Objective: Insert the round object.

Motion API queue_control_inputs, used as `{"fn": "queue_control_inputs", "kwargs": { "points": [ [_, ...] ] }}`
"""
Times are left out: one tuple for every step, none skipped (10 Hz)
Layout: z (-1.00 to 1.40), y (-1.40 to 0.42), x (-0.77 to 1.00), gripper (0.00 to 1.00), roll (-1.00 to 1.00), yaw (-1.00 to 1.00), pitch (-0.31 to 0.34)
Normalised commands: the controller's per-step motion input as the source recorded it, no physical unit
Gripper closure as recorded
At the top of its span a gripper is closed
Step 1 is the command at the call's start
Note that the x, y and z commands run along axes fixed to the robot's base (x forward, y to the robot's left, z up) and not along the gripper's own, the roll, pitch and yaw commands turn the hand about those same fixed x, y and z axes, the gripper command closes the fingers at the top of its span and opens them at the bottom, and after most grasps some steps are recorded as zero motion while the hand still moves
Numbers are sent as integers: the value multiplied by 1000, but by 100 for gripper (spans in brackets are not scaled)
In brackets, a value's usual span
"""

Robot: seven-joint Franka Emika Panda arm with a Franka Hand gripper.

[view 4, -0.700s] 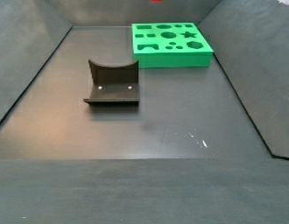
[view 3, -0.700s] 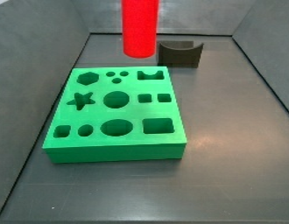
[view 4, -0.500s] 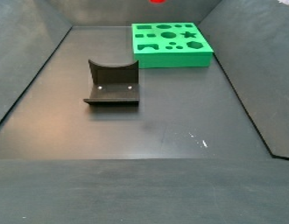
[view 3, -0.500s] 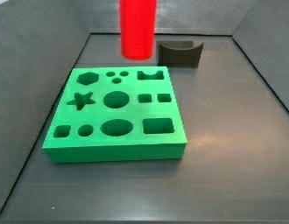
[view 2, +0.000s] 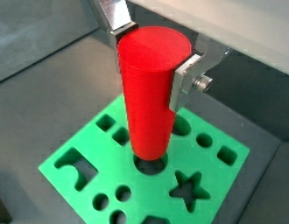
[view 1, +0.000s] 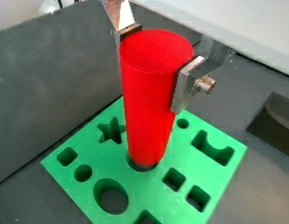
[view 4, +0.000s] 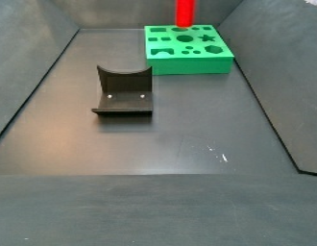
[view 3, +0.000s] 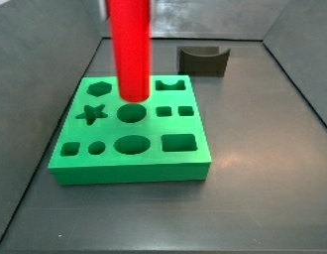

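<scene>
The round object is a tall bright red cylinder peg (view 3: 128, 50), held upright. My gripper (view 1: 155, 52) is shut on its upper end, one silver finger (view 1: 189, 83) on each side; both wrist views show this, and the fingertips just show at the top edge of one side view. The peg's lower end (view 1: 144, 157) hangs just over the large round hole (view 3: 132, 113) in the middle of the green block (view 3: 127, 169). I cannot tell whether it touches the block. The peg (view 4: 184, 12) also shows at the far end, above the green block (view 4: 187, 64).
The green block (view 2: 229, 179) has several other shaped holes, among them a star (view 3: 91, 113) and a square (view 3: 179, 144). The dark fixture with a curved notch (view 3: 206, 61) stands behind the block; it also shows in a side view (view 4: 123, 92). Grey walls bound the floor.
The peg has moved from behind the block's far edge forward and down, over the middle of the block. The fixture and block have not moved.
</scene>
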Motion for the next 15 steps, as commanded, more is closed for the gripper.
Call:
{"fn": "queue_control_inputs", "kwargs": {
  "points": [
    [-251,0,-120,100,69,0,-71],
    [-200,0,0,100,0,0,-7],
    [-323,0,0,100,-37,0,-27],
    [-177,0,0,100,-46,-3,0],
    [-134,0,0,100,-37,0,-1],
    [-249,0,0,100,0,0,0],
    [-240,26,0,100,0,0,0],
    [-289,17,34,100,0,0,0],
    [-280,0,71,100,0,0,0],
    [-260,0,134,100,-33,0,0],
    [-229,0,223,100,-40,-23,3],
    [-269,0,420,100,-7,-37,74],
    [-243,0,254,100,-34,-109,30],
    [-226,0,160,100,-136,-166,0],
    [-271,0,20,100,-183,-214,-41]
  ]
}}
